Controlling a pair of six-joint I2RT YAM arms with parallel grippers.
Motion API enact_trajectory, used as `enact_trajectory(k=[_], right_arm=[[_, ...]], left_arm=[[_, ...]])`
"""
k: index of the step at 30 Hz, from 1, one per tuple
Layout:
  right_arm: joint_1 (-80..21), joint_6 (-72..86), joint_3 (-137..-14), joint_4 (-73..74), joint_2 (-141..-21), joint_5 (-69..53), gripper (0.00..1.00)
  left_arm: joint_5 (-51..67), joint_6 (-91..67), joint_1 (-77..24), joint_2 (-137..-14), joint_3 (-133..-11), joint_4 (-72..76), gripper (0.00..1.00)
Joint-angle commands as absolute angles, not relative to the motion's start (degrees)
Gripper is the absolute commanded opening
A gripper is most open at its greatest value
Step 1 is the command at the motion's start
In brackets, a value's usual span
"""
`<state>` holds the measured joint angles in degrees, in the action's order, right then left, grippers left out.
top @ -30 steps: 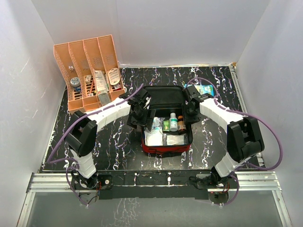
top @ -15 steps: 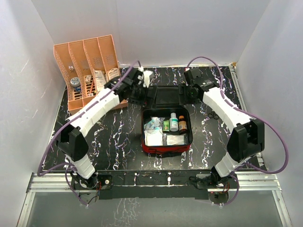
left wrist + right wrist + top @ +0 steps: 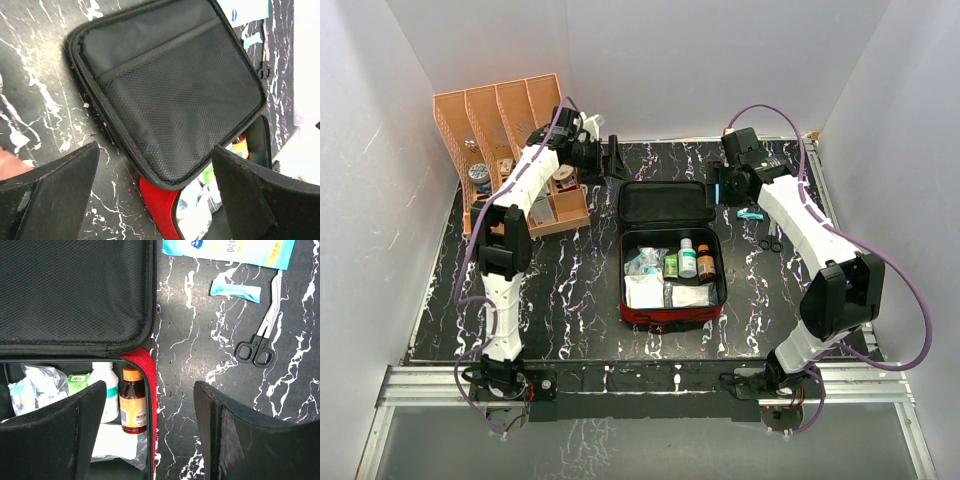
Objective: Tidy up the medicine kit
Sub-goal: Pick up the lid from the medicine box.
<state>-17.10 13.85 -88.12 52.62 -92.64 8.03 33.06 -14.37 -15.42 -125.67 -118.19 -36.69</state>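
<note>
Below your left hand (image 3: 155,147) and right hand (image 3: 150,385), both released and empty, the soft red zip case (image 3: 670,314) lies open.

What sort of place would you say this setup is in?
Likely a robotics lab test cell: plain white walls box in a black marbled table, with a metal rail at its near edge and a staged medicine kit.
</note>
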Motion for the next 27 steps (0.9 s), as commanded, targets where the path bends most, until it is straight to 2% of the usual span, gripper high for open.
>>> enact_trajectory(k=[1, 9, 27], right_arm=[[-17.0, 15.4, -90.4, 51.7, -91.0, 8.4, 0.69], [-16.9, 17.7, -87.9, 51.4, -88.3, 7.9, 0.68], [-17.0, 18.8, -89.5, 52.2, -87.9, 8.2, 0.67]], left_arm=[[43.6, -17.3, -15.0, -127.2, -122.0, -38.3, 0.93], [45.9, -19.3, -13.7, -132.6, -125.2, -34.8, 0.93], [38.2, -18.7, -13.8, -141.0, -128.7, -34.5, 0.92]])
